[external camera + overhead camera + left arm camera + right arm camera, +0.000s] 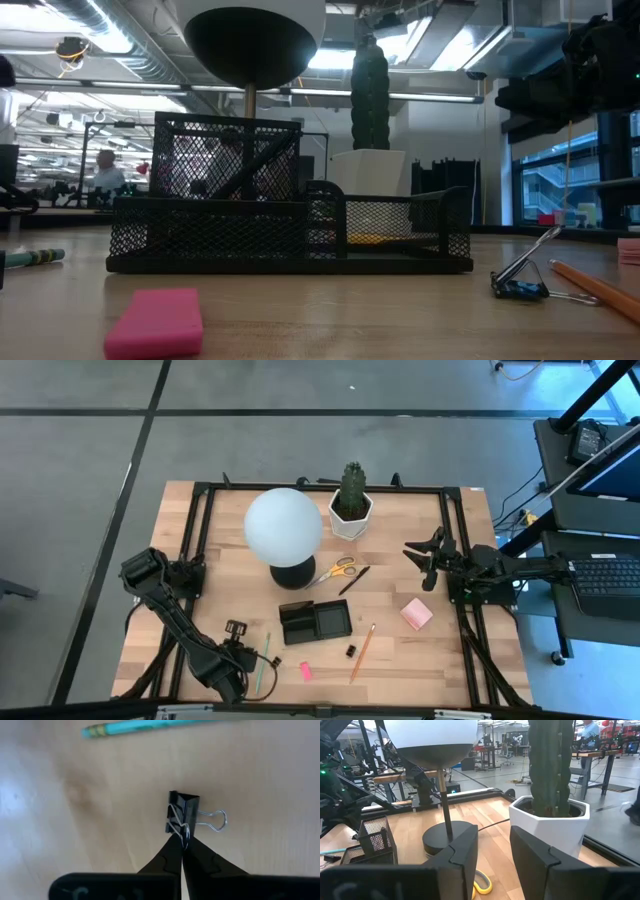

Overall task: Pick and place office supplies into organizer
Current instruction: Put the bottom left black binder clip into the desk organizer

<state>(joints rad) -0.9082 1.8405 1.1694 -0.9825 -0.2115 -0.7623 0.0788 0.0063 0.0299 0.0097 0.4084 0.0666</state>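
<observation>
The left gripper (181,845) sits low over the near-left part of the light wooden table (450,660). Its two dark fingers are pressed together at the tips, pinching a wire handle of a small black binder clip (183,813). The clip is held just off the wood, with its second silver wire loop pointing away from the clip body. A green pencil (145,726) lies on the table just beyond the clip.

The right gripper (494,851) hangs above the right side of the table with its fingers held apart and nothing between them. It faces the potted cactus in a white hexagonal pot (551,817) and the round black base of the white globe lamp (446,836).

The black mesh organizer tray (314,622) stands near the table centre, in front of the lamp. The yellow-handled scissors (334,571) and a black pen (354,580) lie between the lamp base and the cactus pot, behind the organizer. A pink sticky-note pad (416,614) lies to the right of the organizer. An orange pencil (362,652) and a second small black binder clip (351,651) lie in front of the organizer, just beside each other. A pink eraser (305,671) lies near the front edge.
</observation>
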